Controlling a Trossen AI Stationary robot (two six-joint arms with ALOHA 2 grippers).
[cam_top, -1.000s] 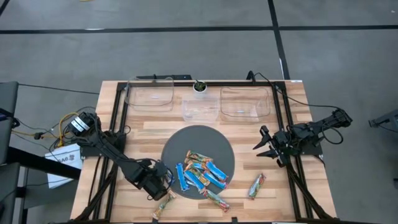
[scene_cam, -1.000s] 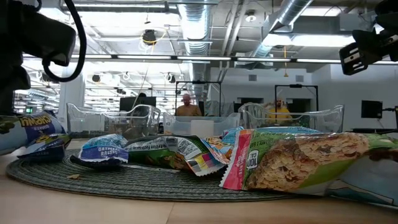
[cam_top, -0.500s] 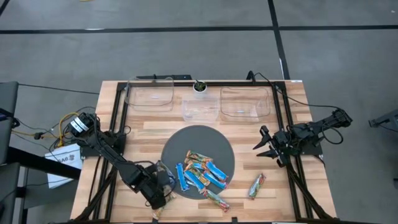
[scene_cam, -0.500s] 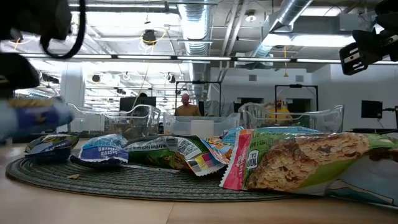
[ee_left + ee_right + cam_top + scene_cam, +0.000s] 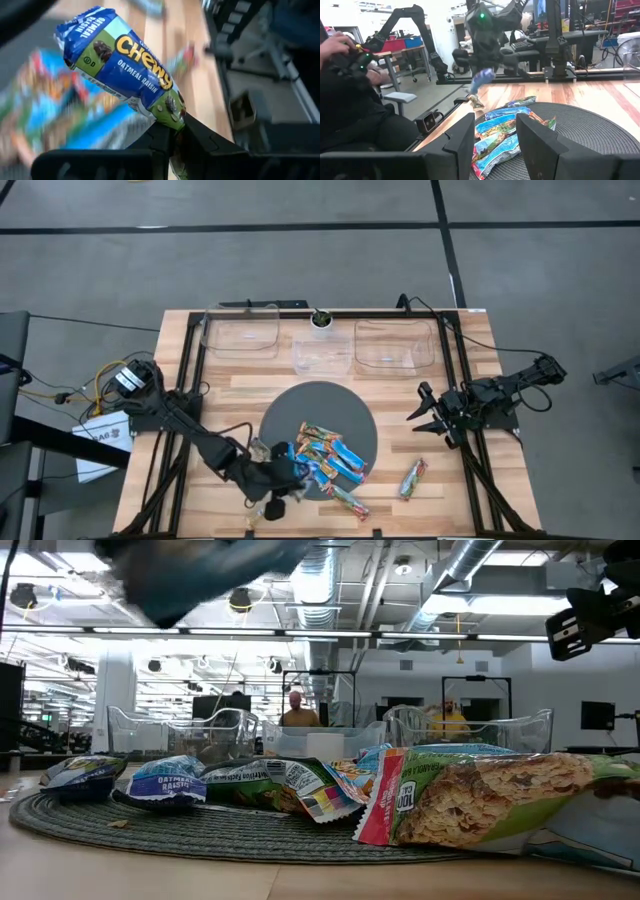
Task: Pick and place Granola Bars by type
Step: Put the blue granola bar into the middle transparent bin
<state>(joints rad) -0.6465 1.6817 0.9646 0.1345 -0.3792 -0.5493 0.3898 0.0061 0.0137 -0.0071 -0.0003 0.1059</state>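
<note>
Left gripper (image 5: 172, 132) pinches one end of a blue Chewy oatmeal raisin bar (image 5: 122, 62), lifted above the round mat's (image 5: 320, 405) near-left edge. Remaining bars (image 5: 325, 460) lie beneath. Step: carry. Next: reach the matching clear bin (image 5: 240, 335) beyond. Right gripper (image 5: 428, 412) waits, spread.

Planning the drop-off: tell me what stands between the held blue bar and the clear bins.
Nothing visible. The left gripper holds the blue bar above the mat; bare mat and table separate it from the clear bins.

Three clear bins (image 5: 240, 333) stand at the back, two people (image 5: 297, 712) beyond, and two arms (image 5: 190, 435).
</note>
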